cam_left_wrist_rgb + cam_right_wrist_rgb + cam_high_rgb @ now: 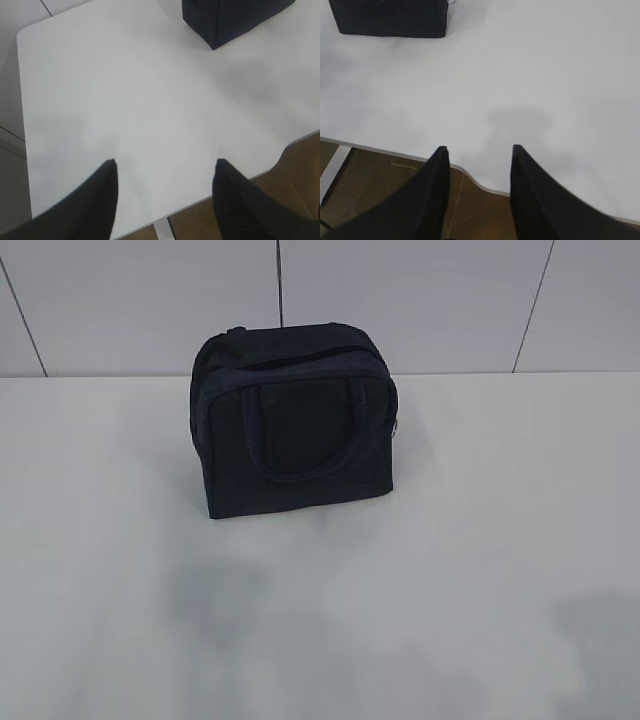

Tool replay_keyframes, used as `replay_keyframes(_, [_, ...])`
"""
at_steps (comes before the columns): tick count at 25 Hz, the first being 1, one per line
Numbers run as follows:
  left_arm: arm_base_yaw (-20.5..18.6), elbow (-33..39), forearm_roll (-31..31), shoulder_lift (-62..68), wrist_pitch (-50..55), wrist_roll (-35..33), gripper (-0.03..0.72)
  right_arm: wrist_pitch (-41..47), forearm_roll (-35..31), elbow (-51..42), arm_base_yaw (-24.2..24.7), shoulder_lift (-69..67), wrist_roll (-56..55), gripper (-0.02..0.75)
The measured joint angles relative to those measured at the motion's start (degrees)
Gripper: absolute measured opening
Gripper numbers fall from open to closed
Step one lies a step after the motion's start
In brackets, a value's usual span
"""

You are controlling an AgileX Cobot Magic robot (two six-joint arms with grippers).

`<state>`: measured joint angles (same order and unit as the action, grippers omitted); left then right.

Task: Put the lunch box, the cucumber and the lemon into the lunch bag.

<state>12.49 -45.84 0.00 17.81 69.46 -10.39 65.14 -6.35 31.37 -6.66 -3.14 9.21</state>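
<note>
The dark navy lunch bag (295, 420) stands upright at the back middle of the white table (480, 540), its top zipper open and one loop handle hanging down its front. Its lower corner shows in the left wrist view (225, 20) and in the right wrist view (390, 17). My left gripper (165, 161) is open and empty above the table's front edge. My right gripper (479, 147) is open and empty above the front edge too. Neither gripper shows in the exterior view. The lunch box, the cucumber and the lemon are out of view.
The table's front edge has a curved cutout (480, 185), with brown floor (380, 170) below it. A tiled wall (420, 300) stands behind the table. The table's left corner (22, 35) shows in the left wrist view.
</note>
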Motion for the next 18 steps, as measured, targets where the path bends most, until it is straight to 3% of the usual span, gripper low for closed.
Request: replay_keyframes(18, [0.0, 9.96, 0.0, -11.23, -6.46, 10.76, 0.435, 0.14, 0.1, -2.33, -0.04, 3.98, -0.59, 0.314])
